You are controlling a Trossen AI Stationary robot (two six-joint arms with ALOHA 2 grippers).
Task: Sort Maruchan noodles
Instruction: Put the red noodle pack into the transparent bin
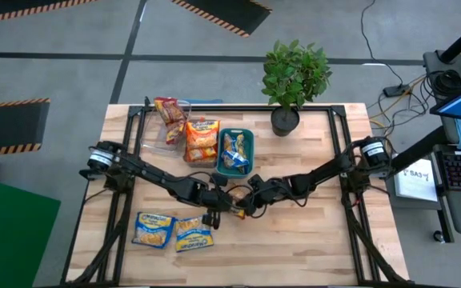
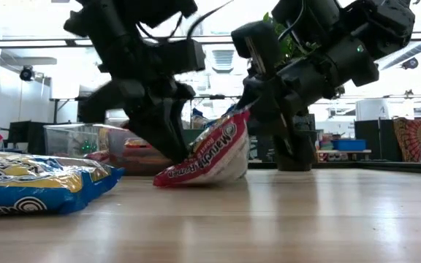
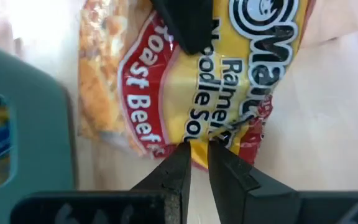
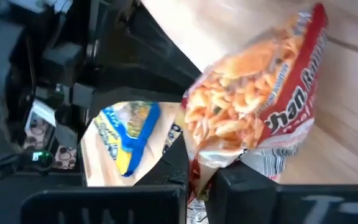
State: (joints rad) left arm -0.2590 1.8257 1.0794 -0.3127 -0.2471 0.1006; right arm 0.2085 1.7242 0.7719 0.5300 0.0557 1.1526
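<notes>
Red Roast Beef ramen pkt [image 3: 210, 87], crumpled betw both tools.

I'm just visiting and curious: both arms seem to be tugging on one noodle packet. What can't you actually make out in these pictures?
- High view: the red packet is too small, mostly covered by both pincers.
- Low view: the left pincer is motion-blurred; the blue packet is cut off at the edge.
- Left wrist view: a dark finger hides part of the label.
- Right wrist view: the right pincer hides the packet's edge.

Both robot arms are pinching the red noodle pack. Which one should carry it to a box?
Probably the right gripper: it pinches the red noodle pack's edge and has just taken hold. The left gripper also holds it, but is about to let go.
</notes>
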